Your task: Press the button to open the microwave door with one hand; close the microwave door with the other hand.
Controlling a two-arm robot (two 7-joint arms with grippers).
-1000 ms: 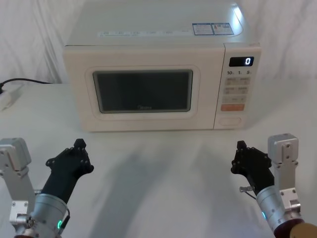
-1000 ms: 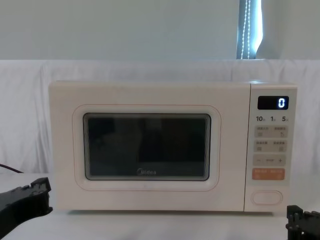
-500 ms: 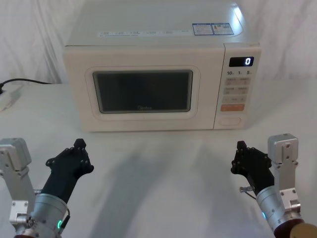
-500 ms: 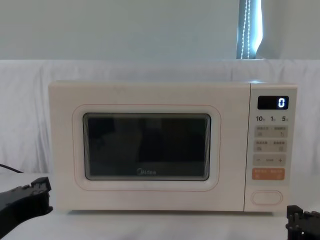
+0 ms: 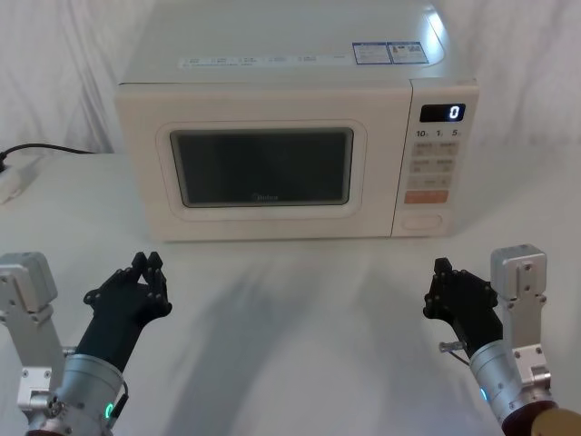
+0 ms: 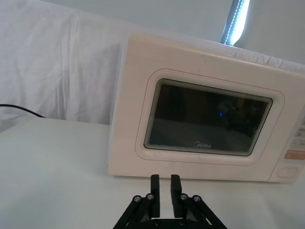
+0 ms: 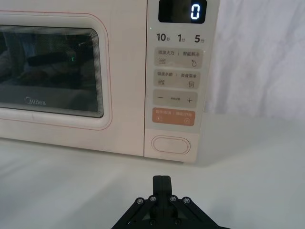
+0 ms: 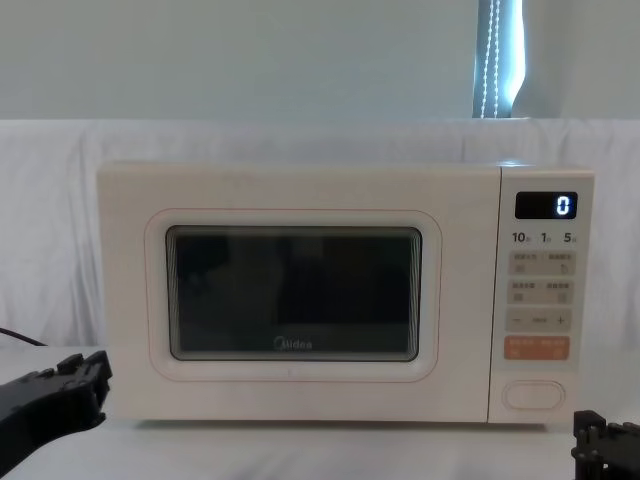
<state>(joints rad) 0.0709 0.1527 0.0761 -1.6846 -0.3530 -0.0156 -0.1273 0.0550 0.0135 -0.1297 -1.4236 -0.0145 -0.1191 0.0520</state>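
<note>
The button (image 7: 170,144) lies straight ahead of my right gripper (image 7: 162,182), whose fingers are closed on nothing. My left gripper (image 6: 162,183), fingers slightly parted and empty, faces the closed microwave door (image 6: 208,123).

White table (image 5: 300,300) bearing microwave (image 5: 272,136), perhaps a cable (image 5: 41,148)

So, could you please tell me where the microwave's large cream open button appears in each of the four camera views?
Head view: button, right of centre, at the panel's bottom.
Left wrist view: at the right edge, wholly in view.
Right wrist view: centre, above the shut right gripper.
Chest view: lower right.
Shared landmark: the orange key directly above it.
</note>
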